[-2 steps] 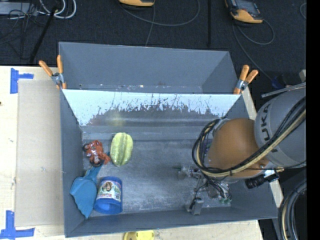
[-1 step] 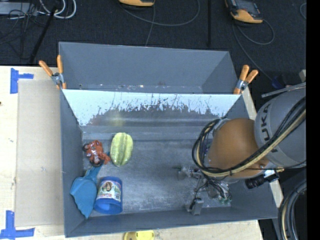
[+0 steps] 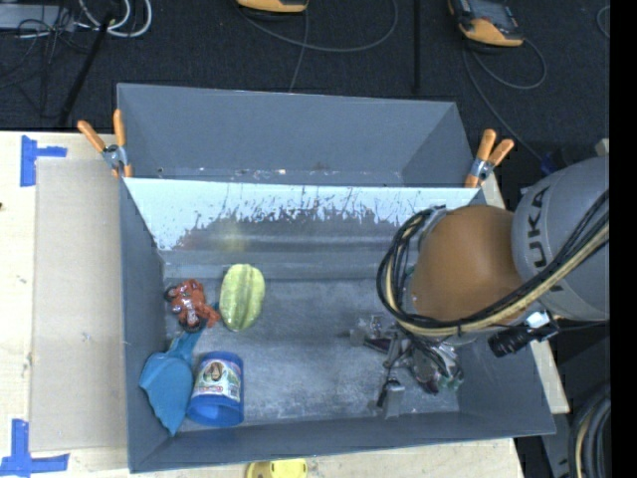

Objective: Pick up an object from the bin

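Observation:
My gripper hangs low over the bin's floor at the right, below the arm's orange dome. No loose thing lies close to it. The loose things lie far off at the left: a yellow-green oval thing, a small red-brown figure beside it, and nearer the front a blue tub with a picture label next to a blue scoop-shaped thing.
The arm and its cable loops cover the bin's right rear part. The bin's sloping walls rise on all sides, and the front wall is close below the gripper. Bare floor stretches between the gripper and the things on the left.

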Robot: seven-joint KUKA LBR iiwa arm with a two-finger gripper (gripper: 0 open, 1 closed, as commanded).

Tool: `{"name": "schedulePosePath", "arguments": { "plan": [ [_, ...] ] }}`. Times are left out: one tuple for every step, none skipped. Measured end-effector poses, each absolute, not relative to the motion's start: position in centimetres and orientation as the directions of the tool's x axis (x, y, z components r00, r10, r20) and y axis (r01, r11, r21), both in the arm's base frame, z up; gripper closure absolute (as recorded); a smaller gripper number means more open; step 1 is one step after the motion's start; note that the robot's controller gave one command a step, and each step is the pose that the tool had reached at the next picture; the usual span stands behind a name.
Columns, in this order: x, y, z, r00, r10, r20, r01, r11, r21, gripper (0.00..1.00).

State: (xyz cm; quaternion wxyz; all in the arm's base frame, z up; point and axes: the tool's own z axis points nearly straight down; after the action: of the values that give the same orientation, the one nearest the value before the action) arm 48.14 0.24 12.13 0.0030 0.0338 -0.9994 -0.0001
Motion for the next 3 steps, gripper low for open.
{"name": "schedulePosePath", "arguments": {
  "plan": [
    [49.1,2.2,13.5,-0.994,-0.108,-0.011,-0.108,0.994,-0.001,0.0],
    [48.5,1.0,15.3,-0.993,-0.12,0.013,-0.12,0.993,0.003,0.0],
    [50.5,-1.6,17.8,-1.0,-0.024,-0.005,-0.024,1.0,0.0,0.0]
  ]
}}
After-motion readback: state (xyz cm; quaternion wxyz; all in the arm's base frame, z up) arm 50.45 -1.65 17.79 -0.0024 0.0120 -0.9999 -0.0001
